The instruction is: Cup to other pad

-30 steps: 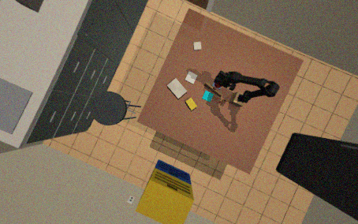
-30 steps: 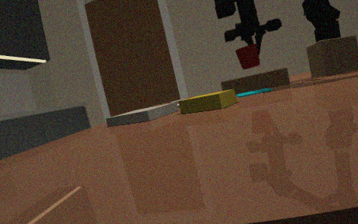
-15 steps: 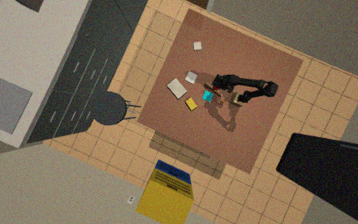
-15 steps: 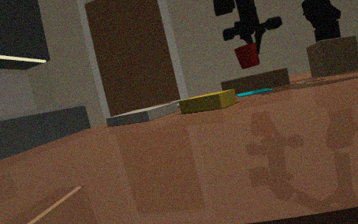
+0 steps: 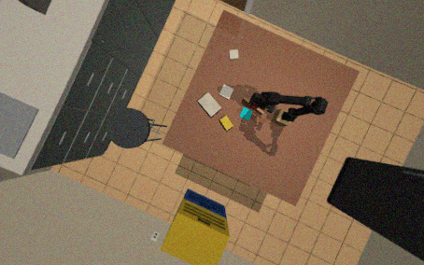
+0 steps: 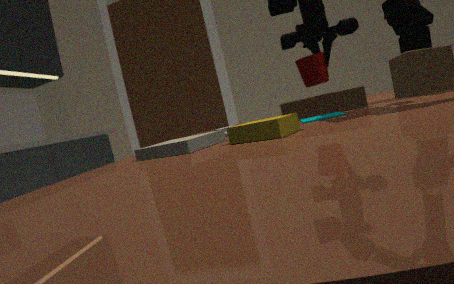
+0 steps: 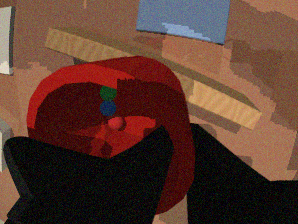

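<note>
The gripper (image 6: 322, 57) (image 7: 182, 132) is shut on the red cup (image 6: 311, 71) (image 7: 177, 95) by its wall and holds it in the air, roughly upright. In the wrist view a green marble (image 7: 108, 92), a blue marble (image 7: 108, 108) and a red marble (image 7: 116, 123) lie inside the cup. The cyan pad (image 5: 246, 113) (image 6: 322, 117) lies flat on one side of a low wooden bar (image 6: 325, 101) (image 7: 225, 101). The pale blue-grey pad (image 5: 226, 91) (image 7: 183, 17) lies beyond the bar in the wrist view. The cup hangs above the bar's near side there.
A yellow block (image 5: 226, 123) (image 6: 262, 131) lies near the cyan pad. A flat whitish box (image 5: 209, 104) (image 6: 162, 151) lies beside both, farther from the arm. A small white block (image 5: 233, 54) lies farther off. The arm stands on a wooden base (image 6: 425, 74).
</note>
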Controlling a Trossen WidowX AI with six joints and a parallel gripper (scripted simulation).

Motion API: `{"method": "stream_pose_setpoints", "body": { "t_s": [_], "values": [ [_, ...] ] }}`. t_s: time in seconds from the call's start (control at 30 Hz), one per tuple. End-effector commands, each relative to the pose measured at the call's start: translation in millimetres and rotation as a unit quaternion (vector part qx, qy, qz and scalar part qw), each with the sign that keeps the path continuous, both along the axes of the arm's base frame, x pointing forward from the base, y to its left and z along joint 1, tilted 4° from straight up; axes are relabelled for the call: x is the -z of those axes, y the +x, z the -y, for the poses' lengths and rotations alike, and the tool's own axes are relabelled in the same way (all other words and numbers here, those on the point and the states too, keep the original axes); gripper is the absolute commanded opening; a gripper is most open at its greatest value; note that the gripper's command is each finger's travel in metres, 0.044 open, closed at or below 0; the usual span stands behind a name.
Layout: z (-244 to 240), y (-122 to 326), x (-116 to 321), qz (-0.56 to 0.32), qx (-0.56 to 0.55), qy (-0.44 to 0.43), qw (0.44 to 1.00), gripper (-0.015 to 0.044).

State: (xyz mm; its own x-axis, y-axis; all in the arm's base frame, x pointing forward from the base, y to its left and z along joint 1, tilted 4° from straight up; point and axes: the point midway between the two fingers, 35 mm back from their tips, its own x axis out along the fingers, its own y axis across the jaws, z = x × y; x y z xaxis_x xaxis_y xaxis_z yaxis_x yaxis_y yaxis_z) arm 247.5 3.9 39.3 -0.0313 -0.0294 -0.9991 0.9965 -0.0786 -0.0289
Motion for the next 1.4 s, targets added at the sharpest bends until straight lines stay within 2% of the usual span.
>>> {"method": "stream_pose_setpoints", "body": {
  "t_s": [0.0,0.97,1.37],
  "values": [
    [-10,3,0,-0.001,0.0,0.002,1.0,0.0],
    [-70,18,0,0.0,0.0,0.005,1.0,0.0],
    [-71,18,13,0.0,0.0,0.005,1.0,0.0]
  ]
}}
